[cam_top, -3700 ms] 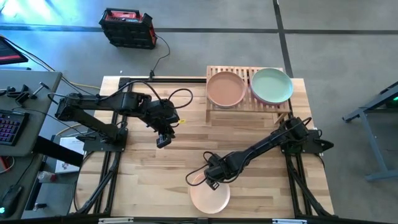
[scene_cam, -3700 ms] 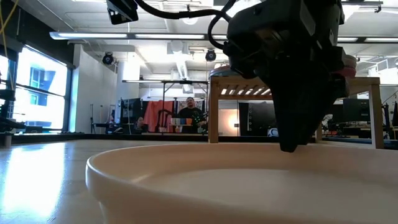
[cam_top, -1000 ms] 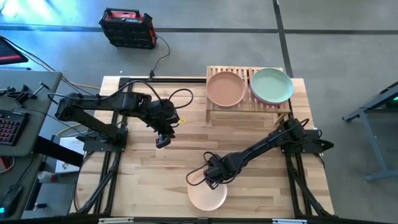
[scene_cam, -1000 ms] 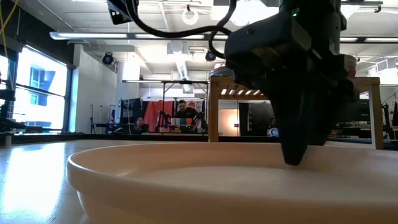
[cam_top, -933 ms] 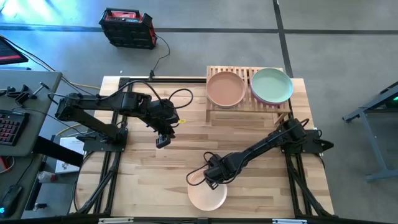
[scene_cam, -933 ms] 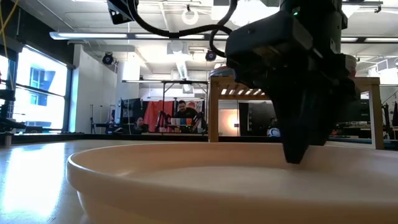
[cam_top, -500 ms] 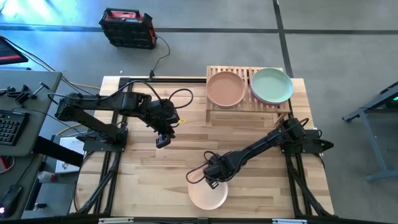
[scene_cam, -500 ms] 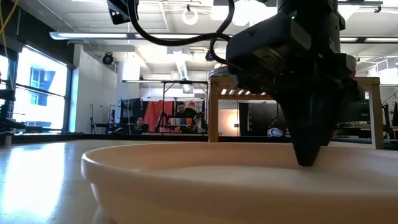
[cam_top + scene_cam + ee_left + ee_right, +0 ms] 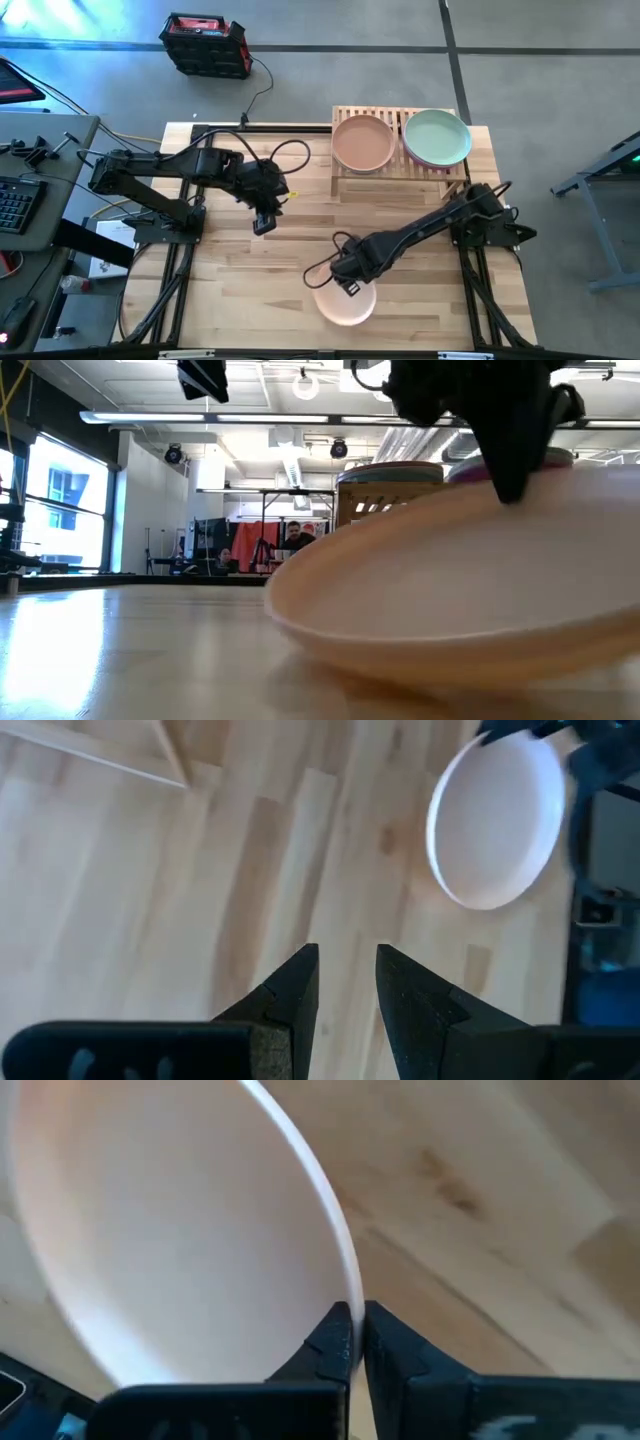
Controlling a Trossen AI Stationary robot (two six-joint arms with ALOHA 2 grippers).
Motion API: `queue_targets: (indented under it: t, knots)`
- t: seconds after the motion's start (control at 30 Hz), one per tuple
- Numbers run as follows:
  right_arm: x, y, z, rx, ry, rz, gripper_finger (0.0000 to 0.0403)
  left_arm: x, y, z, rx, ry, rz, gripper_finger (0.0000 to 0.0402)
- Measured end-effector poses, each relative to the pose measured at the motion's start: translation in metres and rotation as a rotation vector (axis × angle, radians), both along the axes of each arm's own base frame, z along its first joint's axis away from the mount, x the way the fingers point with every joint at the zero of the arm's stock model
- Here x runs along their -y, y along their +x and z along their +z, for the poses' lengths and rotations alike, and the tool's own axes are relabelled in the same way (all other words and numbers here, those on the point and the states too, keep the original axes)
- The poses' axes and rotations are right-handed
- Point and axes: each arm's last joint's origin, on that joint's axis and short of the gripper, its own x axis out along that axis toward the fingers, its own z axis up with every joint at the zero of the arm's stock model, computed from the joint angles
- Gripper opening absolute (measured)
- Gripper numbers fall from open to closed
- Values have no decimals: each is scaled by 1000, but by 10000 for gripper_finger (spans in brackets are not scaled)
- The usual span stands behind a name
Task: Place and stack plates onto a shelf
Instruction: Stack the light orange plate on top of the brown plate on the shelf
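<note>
A beige plate (image 9: 345, 305) is near the table's near edge, tilted, with its underside (image 9: 400, 655) clear of the tabletop. My right gripper (image 9: 350, 284) is shut on the plate's far rim. My left gripper (image 9: 264, 222) hovers left of centre, fingers (image 9: 300, 980) a little apart, holding nothing. The wooden slat shelf (image 9: 398, 168) stands at the far right. It carries a pink-tan plate (image 9: 362, 143) and a sage plate (image 9: 437, 135) resting on another plate. My right gripper pinches the beige plate's rim (image 9: 343, 1280) on its far side, one finger inside the plate and one outside. The fingers (image 9: 510, 475) come from above, pointing down. The held rim is raised and the plate tilts, its lower part just above the table.
Bare butcher-block tabletop (image 9: 230, 290) lies left of the plate and between the plate and the shelf. A black and red case (image 9: 205, 43) sits on the floor beyond the table. A desk with a keyboard (image 9: 15, 205) is at the left. People show in the room behind (image 9: 295, 540).
My right gripper has risen and moved slightly toward the right and far edges, having just shut on the rim. The beige plate, flat on the table a second ago, has tipped up. Its gripped far rim is lifted and its lower part has also left the table.
</note>
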Motion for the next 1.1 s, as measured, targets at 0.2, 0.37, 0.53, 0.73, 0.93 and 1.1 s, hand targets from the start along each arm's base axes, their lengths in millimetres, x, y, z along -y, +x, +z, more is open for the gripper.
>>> queue_targets:
  t: [0.2,0.37,0.53,0.73,0.93,1.1]
  knots:
    - [19,-7,40,8,-52,2,0,-1,0,0,3,50,-14,90]
    - [45,-17,73,38,-88,11,0,-5,0,0,2,55,-3,90]
    - [84,-33,104,92,-125,12,0,-15,0,0,1,65,24,90]
    - [144,-60,143,211,-177,-2,0,-29,-1,0,0,79,55,90]
    - [208,-95,170,303,-236,-71,0,-43,-2,0,-2,83,101,90]
    - [257,-119,180,377,-235,-121,0,-54,-4,0,-4,83,142,90]
